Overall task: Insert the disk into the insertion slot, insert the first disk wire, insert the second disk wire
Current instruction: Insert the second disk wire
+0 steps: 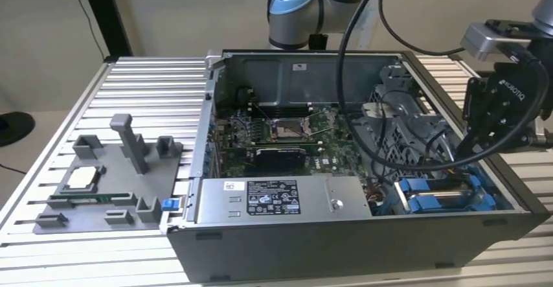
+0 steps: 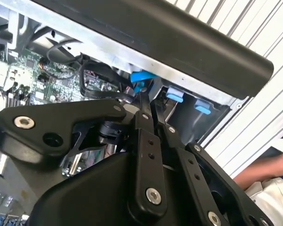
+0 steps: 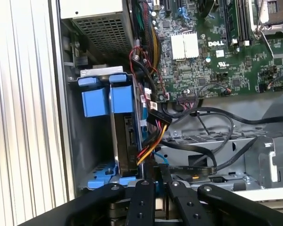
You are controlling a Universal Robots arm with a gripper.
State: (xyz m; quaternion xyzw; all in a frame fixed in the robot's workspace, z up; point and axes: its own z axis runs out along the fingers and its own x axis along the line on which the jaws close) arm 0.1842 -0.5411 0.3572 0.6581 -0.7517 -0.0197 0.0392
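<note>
Inside the grey slot (image 3: 92,155), blue-framed metal disk (image 3: 125,136) beside black gripper (image 3: 155,181).

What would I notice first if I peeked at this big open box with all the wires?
Your eye would land first on the open computer case in the middle of the ribbed metal table, with its green circuit board down inside. Next come the bright blue plastic pieces of the disk, sitting in the insertion slot at the case's corner. The black gripper hangs above that corner, on the exterior view's right.
</note>
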